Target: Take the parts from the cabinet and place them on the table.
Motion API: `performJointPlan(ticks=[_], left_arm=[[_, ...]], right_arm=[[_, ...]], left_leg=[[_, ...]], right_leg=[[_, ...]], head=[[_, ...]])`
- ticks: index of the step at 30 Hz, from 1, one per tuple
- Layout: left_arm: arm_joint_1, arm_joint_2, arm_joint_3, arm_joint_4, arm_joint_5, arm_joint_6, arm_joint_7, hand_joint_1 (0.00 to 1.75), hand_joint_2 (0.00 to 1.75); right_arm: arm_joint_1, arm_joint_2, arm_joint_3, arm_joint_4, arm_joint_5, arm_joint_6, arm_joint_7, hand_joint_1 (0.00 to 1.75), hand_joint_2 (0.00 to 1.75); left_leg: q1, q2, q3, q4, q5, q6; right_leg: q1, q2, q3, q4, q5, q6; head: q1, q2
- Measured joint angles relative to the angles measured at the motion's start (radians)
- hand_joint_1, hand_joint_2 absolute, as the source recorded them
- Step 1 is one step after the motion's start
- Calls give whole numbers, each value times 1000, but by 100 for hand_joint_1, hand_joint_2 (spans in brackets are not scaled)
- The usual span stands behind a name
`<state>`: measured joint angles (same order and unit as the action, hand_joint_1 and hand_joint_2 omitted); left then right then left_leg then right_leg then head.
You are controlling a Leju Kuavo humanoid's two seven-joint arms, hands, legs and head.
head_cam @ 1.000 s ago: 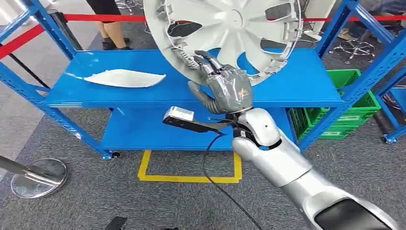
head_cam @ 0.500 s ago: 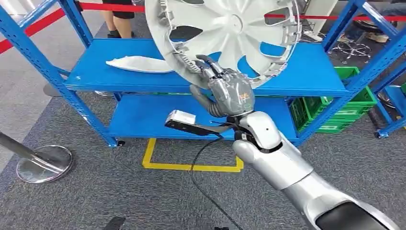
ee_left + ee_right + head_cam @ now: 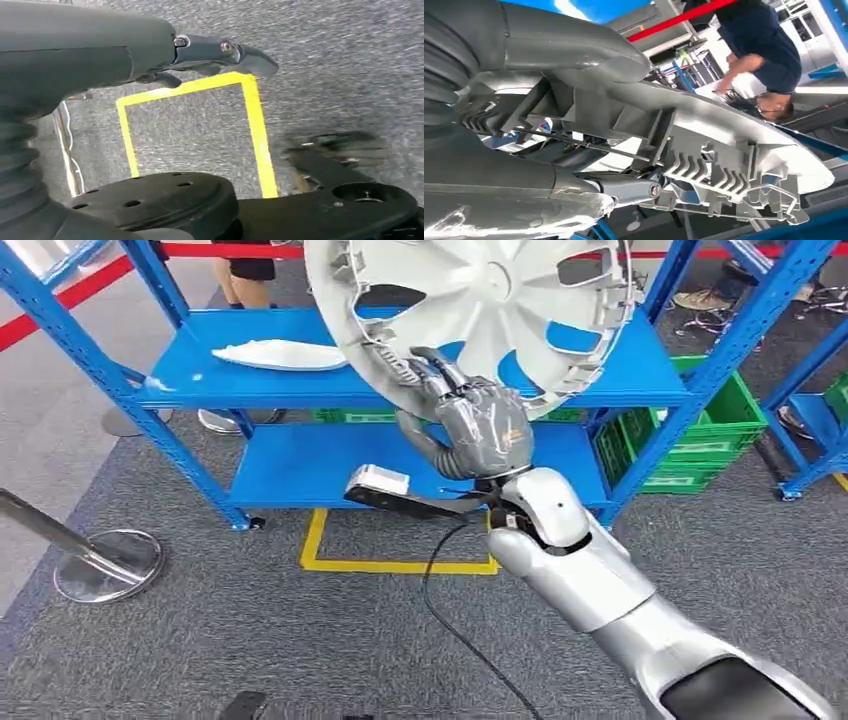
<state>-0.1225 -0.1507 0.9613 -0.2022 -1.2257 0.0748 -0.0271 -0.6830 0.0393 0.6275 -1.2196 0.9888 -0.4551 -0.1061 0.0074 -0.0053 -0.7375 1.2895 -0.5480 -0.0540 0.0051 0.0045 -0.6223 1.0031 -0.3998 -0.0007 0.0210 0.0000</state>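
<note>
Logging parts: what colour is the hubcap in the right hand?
Silver-grey hubcap, gripped by the right hand; clearest in the head view.

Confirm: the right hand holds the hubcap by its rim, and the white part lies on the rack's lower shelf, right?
Not quite. The right hand does hold the hubcap by its rim, but the white part lies on the rack's upper shelf, as the head view shows.

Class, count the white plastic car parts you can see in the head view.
2: a round wheel cover held up by the right hand, and a long curved panel lying on the blue rack's top shelf. Others may be hidden behind the cover.
</note>
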Motion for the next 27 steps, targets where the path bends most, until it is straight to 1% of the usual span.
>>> performJointPlan(ticks=[1, 2, 3, 4, 5, 6, 7, 8, 9, 10, 11, 12, 13, 14, 15, 16, 17, 18, 19, 20, 21, 23, 24, 25, 26, 27], left_arm=[[0, 0, 0, 0, -1, 0, -1, 0, 175], [0, 0, 0, 0, -2, 1, -1, 0, 175], [0, 0, 0, 0, -3, 3, -2, 0, 175], [-1, 0, 0, 0, -3, 5, -3, 0, 175], [-3, -1, 0, 0, -5, 5, -4, 0, 175], [-4, -1, 0, -1, -6, 5, -6, 0, 175], [-4, 0, 0, -1, -8, 5, -6, 0, 175], [-2, 0, 0, -1, -8, 5, -7, 0, 175], [2, 1, 0, -1, -8, 6, -6, 0, 175], [5, 3, 0, -1, -8, 6, -7, 0, 175], [8, 3, 0, -1, -8, 6, -6, 0, 175], [7, 3, 0, -1, -8, 7, -6, 0, 175], [7, 3, 0, -1, -8, 7, -6, 0, 175], [7, 3, 0, -1, -8, 7, -7, 0, 175], [7, 3, 0, -1, -8, 6, -9, 0, 175], [7, 3, 0, -1, -8, 3, -11, 0, 175], [7, 3, 0, -1, -10, 0, -15, 0, 175], [7, 3, 0, -1, -10, -4, -19, 0, 175], [6, 3, 0, -1, -11, -9, -23, 0, 175], [5, 2, 0, -1, -11, -12, -27, 0, 175], [5, 3, 0, -1, -11, -15, -28, 0, 175], [5, 2, 0, -1, -11, -18, -31, 0, 175], [5, 3, 0, -1, -11, -19, -31, 0, 175], [4, 3, 0, -1, -12, -19, -31, 0, 175], [4, 3, 0, -1, -13, -19, -31, 0, 175], [4, 3, 0, -1, -14, -19, -31, 0, 175]], right_arm=[[0, 0, 0, 0, 0, 0, 0, 175, 175], [1, 0, 0, 0, 0, 0, 0, 175, 175], [1, 0, 0, 0, -1, 0, 0, 175, 175], [1, 0, 0, -1, -1, 0, 0, 175, 175], [0, 0, -1, -7, -1, -1, 0, 175, 175], [0, -1, -2, -10, -2, -2, 0, 175, 175], [1, -1, -2, -10, -2, -2, 0, 175, 175], [5, -2, -2, -10, 0, -2, -2, 175, 175], [11, -3, -2, -9, 0, -2, -3, 175, 175], [17, -4, -2, -8, -1, -2, -3, 175, 175], [19, -5, -2, -8, -2, -2, -1, 175, 175], [19, -6, -2, -8, -2, -2, 0, 175, 175], [19, -6, -2, -8, -2, -2, 0, 175, 175], [19, -6, -2, -8, -1, -2, -2, 175, 175], [19, -6, -2, -8, -1, -2, -3, 175, 175], [19, -6, -2, -8, -1, -2, -3, 175, 175], [19, -6, -2, -8, -1, -3, -2, 175, 175], [19, -6, -2, -8, -4, -3, -2, 175, 175], [18, -6, -2, -10, -17, -3, -3, 175, 175], [17, -6, -2, -12, -35, -3, -10, 175, 175], [14, -5, -4, -15, -60, -3, -18, 175, 175], [17, -5, -8, -16, -86, -3, -24, 175, 175], [20, -5, -14, -17, -95, -3, -24, 175, 175], [21, -5, -18, -18, -98, -3, -24, 175, 175], [21, -5, -21, -20, -98, -3, -24, 175, 175], [20, -5, -22, -21, -98, -3, -26, 175, 175]], left_leg=[[3, 0, 14, 7, 54, -3], [5, 0, 36, -7, 108, -5], [8, 0, 73, -49, 142, -7], [12, 0, 126, -115, 130, -10], [12, 0, 207, -222, 72, -11], [7, -5, 242, -313, 26, 10], [3, -4, 230, -303, 41, 18], [-2, -5, 225, -302, 47, 26], [-1, -3, 221, -304, 57, 37], [1, 1, 218, -306, 65, 47], [1, 1, 213, -306, 71, 55], [0, 1, 206, -306, 78, 59], [-2, 1, 198, -305, 85, 61], [-4, 1, 192, -305, 91, 62], [-6, 1, 186, -304, 96, 62], [-7, 1, 181, -304, 100, 62], [-8, 1, 178, -303, 104, 61], [-8, 0, 175, -303, 107, 59], [-8, -1, 175, -303, 110, 56], [-11, 1, 171, -302, 113, 51], [-12, 4, 165, -298, 116, 46], [-7, 7, 162, -301, 123, 35], [-7, 8, 161, -303, 126, 29], [-7, 7, 156, -298, 116, 25], [-8, 5, 145, -274, 89, 18], [-6, 5, 118, -214, 48, 13]], right_leg=[[0, 0, -19, 2, 13, 2], [-1, 0, -36, 4, 25, 5], [-3, 0, -53, 7, 37, 10], [-3, 2, -66, 11, 47, 16], [1, 3, -80, 15, 54, 23], [0, 1, -87, 19, 66, 28], [-2, 0, -89, 9, 84, 31], [-7, 0, -90, 1, 96, 38], [-8, 1, -92, -2, 103, 46], [-12, 1, -103, 5, 86, 49], [-11, 0, -115, 48, 42, 53], [-12, 0, -140, 127, -7, 56], [-11, 1, -170, 220, -52, 59], [-11, 1, -192, 296, -86, 60], [-11, 1, -194, 327, -97, 60], [-11, 1, -172, 312, -90, 58], [-9, 1, -125, 252, -67, 53], [-7, 1, -62, 161, -36, 46], [-4, 1, 3, 66, -12, 36], [1, -1, 30, 20, -35, 29], [3, -1, 30, 12, -27, 29], [7, 6, 22, 15, -22, 23], [7, 8, 20, 11, -17, 16], [-5, 8, 24, -1, -6, 14], [-5, 11, 22, -5, -1, 9], [-6, 12, 17, -5, 4, 4]], head=[[-1, 0], [-1, 0], [0, 0], [-1, 0], [-3, 0], [0, 0], [0, 0], [-3, 0], [-1, 0], [-3, 0], [8, 0], [10, 0], [9, 0], [10, 0], [9, 0], [10, 0], [9, 0], [10, 0], [9, 0], [8, 0], [9, 0], [8, 0], [8, 0], [8, 0], [6, 0], [4, 0]])
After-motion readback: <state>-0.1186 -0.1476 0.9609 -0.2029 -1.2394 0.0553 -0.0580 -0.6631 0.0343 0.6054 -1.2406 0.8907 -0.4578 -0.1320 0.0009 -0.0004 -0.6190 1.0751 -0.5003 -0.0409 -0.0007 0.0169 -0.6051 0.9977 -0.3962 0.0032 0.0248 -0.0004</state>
